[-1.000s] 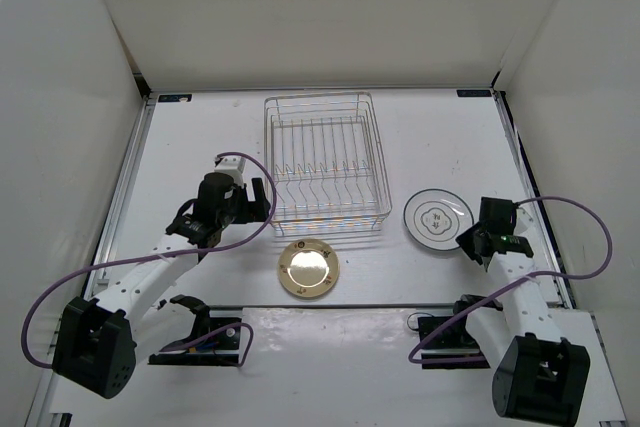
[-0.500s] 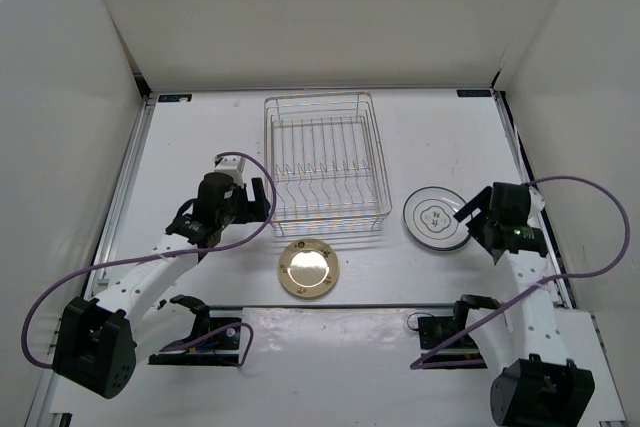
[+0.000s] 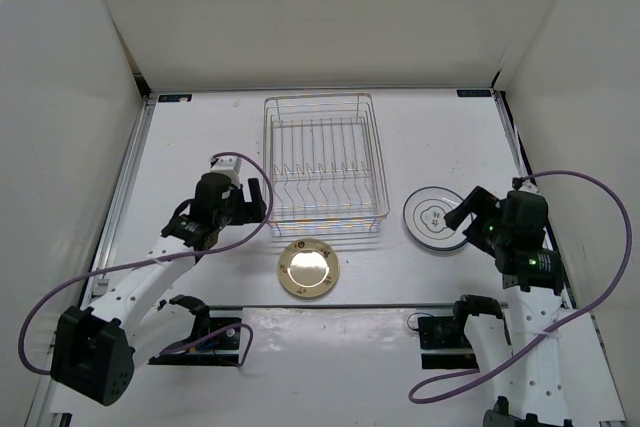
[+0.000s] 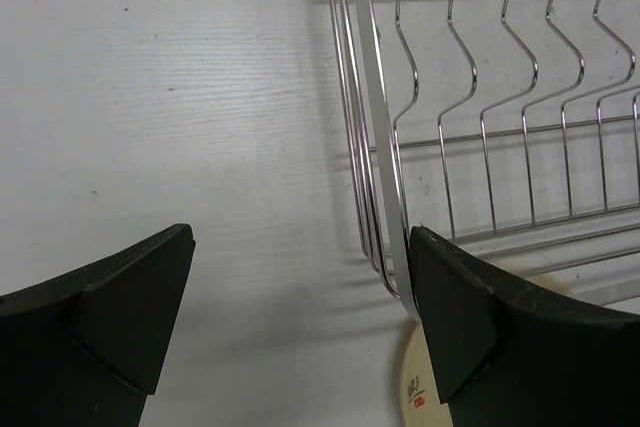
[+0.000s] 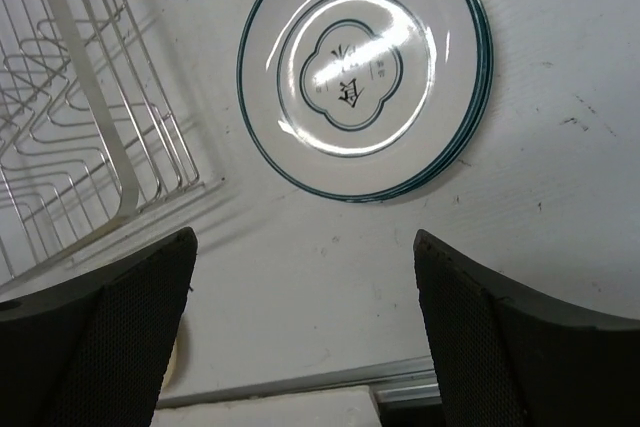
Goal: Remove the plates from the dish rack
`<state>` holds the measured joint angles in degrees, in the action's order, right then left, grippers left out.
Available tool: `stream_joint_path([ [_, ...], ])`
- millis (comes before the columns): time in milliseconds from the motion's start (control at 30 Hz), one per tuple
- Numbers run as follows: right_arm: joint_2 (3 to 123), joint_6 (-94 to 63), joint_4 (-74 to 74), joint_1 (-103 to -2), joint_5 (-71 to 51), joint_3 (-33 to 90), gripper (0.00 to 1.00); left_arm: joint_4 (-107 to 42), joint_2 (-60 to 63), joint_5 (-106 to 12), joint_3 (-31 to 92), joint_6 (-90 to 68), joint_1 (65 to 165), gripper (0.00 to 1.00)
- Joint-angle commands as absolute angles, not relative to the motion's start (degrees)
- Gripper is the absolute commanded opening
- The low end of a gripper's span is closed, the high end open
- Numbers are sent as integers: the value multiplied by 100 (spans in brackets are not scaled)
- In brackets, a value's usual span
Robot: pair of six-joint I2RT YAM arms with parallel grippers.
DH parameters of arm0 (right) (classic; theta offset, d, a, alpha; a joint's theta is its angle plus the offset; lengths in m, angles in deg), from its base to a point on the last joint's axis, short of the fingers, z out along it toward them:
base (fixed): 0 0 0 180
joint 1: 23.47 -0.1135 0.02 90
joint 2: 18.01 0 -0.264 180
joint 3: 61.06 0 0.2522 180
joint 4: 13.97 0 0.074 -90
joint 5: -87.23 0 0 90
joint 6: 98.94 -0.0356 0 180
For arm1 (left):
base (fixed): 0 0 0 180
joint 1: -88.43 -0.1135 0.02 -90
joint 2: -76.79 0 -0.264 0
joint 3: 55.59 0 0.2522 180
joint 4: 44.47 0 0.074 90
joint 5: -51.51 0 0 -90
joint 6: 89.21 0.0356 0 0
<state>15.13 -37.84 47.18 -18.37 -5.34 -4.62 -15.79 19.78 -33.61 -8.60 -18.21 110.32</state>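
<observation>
The dish rack (image 3: 325,159) of silver wire stands at the table's middle with no plate in it. Two white plates (image 3: 437,218) with dark rings lie stacked to its right. A golden-tan plate (image 3: 308,268) lies in front of it. My right gripper (image 3: 470,225) hovers open just right of the white stack, nothing between its fingers. In the right wrist view the white plates (image 5: 365,67) lie ahead of the open gripper (image 5: 305,287). My left gripper (image 3: 254,205) is open at the rack's front left corner. In the left wrist view its right finger (image 4: 480,317) sits against the rack's wire (image 4: 385,177).
White walls enclose the table on three sides. A metal rail (image 3: 400,307) crosses the near edge between the two arm bases. The left arm's purple cable (image 3: 245,237) loops near the rack's front left corner. A sliver of the golden-tan plate (image 4: 415,387) shows under the left gripper.
My right gripper has opened, let go of the white plate on the stack, and risen. The left arm has barely moved.
</observation>
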Motion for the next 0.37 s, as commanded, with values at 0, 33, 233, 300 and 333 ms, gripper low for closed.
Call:
stream_joint_path([
  [0,1495,-3303,4936,-1925,-954,-124,90,-754,2361,-2936,-422,-1907,11040,99],
  [33,1486,-3284,4927,-1969,-945,-81,90,-525,2414,-2761,-273,-1899,11066,99],
  [233,1573,-3240,4716,-2074,-1059,156,90,794,2695,-2583,527,-1899,11278,99],
  [300,1897,-3232,4891,-2153,-1025,306,90,989,3029,-2601,572,-1873,11287,99],
  [333,1951,-3231,4996,-2224,-955,576,90,1024,3143,-2610,563,-1803,11295,99],
])
